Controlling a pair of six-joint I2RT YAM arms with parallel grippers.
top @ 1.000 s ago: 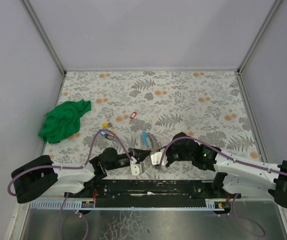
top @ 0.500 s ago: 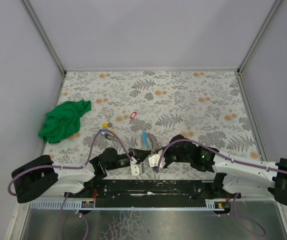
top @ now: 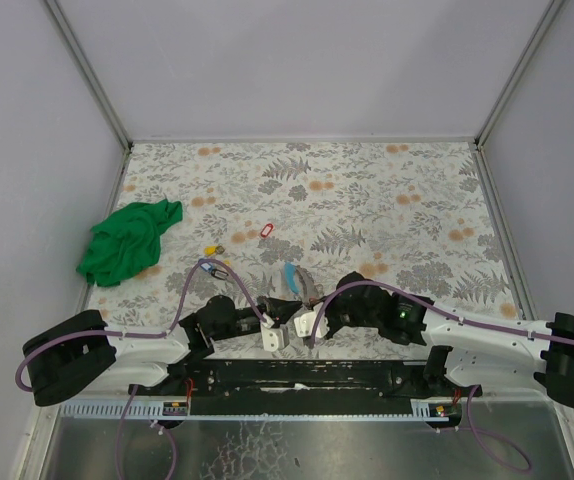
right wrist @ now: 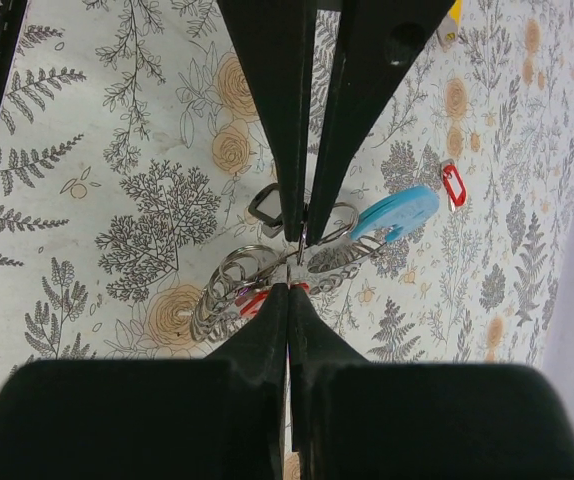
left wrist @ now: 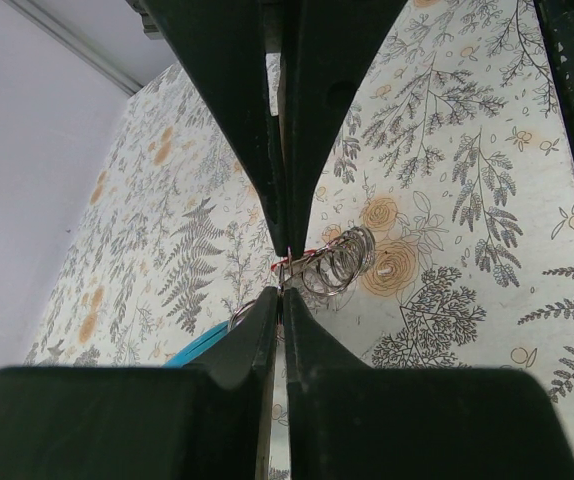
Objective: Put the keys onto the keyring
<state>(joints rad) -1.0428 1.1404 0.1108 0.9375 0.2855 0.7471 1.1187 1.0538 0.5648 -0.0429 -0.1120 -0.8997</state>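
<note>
Top external view: the two arms reach in from the near edge of the flower-patterned table [top: 387, 190] and meet near its middle front. The keyring [top: 302, 284] is held up off the table at their tips, with its light-blue arc [top: 288, 274] on the left side. The loose keys lie apart from it. A red-tagged key [top: 265, 231] is farther back, and a yellow-tagged key [top: 209, 250] is to the left. A blue-tagged key [top: 207, 265] lies close to the left arm's purple cable [top: 189, 290]. A crumpled green cloth [top: 127, 240] sits near the left wall, well away from everything else.

Left wrist view: the left gripper [left wrist: 285, 282] is clenched, its fingers [left wrist: 237, 110] pressed together with no gap. Its tips meet right at the edge of a coil of metal rings [left wrist: 337, 264], where a scrap of red shows. I cannot tell whether any wire is nipped between them.

Right wrist view: the right gripper [right wrist: 291, 262] is also closed tight. Its tips sit in the middle of the ring cluster, with the coil to the left and the light-blue piece to the right. A small square metal clasp [right wrist: 266, 211] lies just beside the fingers. A thin ring arc emerges at the tips, but a real grip on it cannot be made out.
</note>
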